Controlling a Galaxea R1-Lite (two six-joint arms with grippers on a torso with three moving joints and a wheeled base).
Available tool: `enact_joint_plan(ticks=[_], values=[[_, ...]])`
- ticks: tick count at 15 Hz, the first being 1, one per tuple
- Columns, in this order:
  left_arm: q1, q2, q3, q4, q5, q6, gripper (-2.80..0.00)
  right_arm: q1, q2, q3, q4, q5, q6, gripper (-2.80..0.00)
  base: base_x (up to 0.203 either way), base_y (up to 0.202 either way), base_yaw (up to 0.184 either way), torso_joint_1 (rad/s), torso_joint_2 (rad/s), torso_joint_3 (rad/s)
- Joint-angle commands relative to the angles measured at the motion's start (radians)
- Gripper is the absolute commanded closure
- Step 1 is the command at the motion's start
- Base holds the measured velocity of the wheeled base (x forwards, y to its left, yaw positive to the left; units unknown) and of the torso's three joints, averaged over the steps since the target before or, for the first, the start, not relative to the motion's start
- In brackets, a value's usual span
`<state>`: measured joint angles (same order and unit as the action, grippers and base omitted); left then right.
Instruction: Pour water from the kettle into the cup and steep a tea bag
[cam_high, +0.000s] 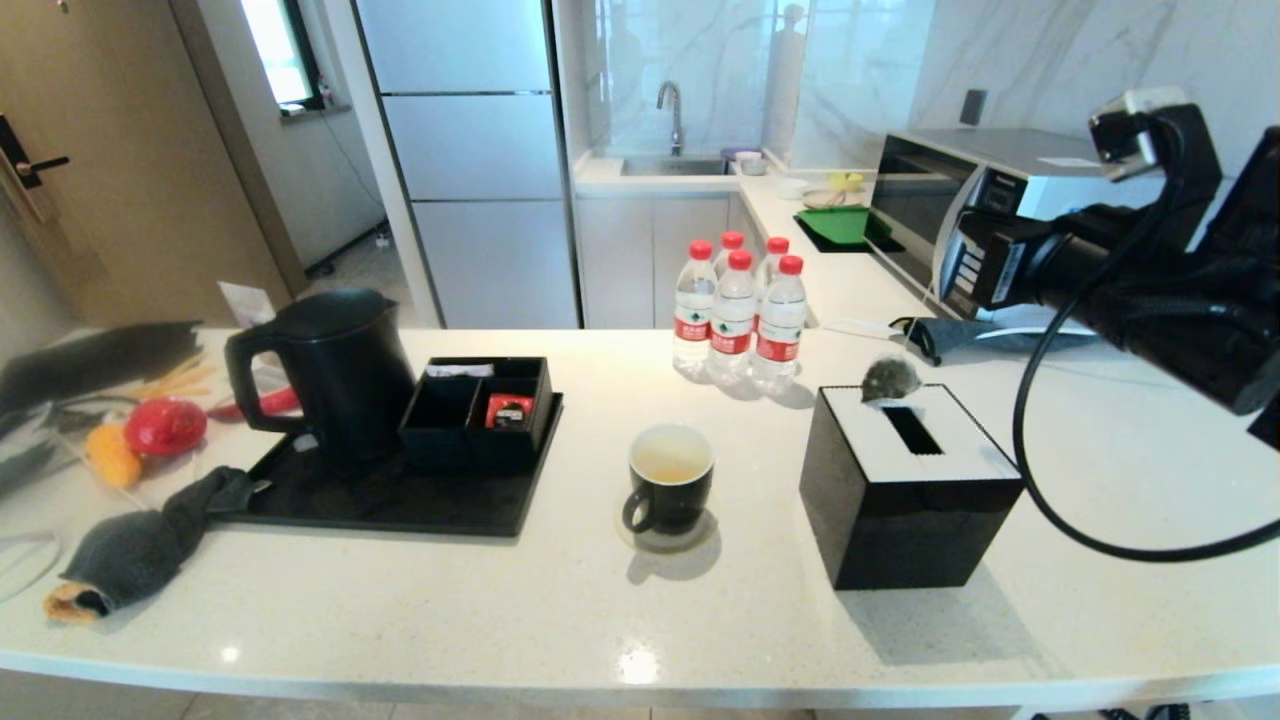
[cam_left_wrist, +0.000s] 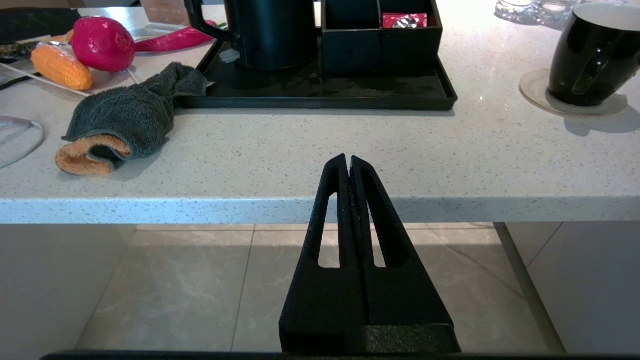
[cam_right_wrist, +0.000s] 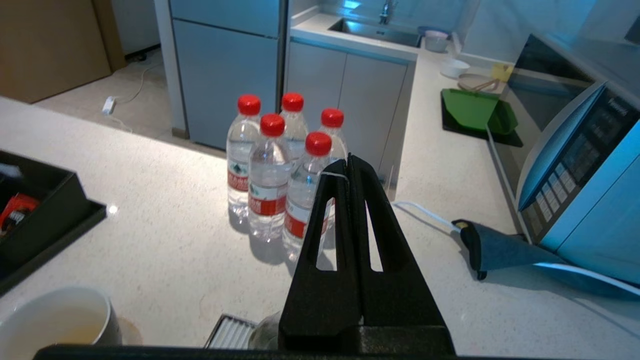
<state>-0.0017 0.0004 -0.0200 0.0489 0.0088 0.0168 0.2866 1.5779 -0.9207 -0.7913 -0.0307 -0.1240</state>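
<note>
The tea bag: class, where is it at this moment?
In the head view the tea bag hangs at the back edge of the tissue box, right of the cup; the right gripper pinches its string.

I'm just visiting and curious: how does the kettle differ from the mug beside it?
The kettle is far taller than the mug. The kettle stands on the black tray with its lid shut; the mug sits on a coaster, open, holding pale yellowish water. The mug is white inside. Both are black, upright, with loop handles.

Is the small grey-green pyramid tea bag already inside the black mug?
No, the grey-green tea bag sits on top of the black cube tissue box, apart from the black mug, which holds only pale yellowish water.
</note>
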Motion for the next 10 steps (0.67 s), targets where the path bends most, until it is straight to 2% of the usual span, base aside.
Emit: enact_joint_plan(ticks=[1,10], values=[[0.0,0.0,0.0,0.0,0.0,0.0,0.0,-0.007,-0.02,0.048,-0.009,0.013,-0.002,0.0,0.0,0.0,0.0,0.0,0.0,0.0],[0.0,0.0,0.0,0.0,0.0,0.0,0.0,-0.007,-0.063,0.039,0.035,0.017,-0.002,0.0,0.0,0.0,0.0,0.0,0.0,0.0]])
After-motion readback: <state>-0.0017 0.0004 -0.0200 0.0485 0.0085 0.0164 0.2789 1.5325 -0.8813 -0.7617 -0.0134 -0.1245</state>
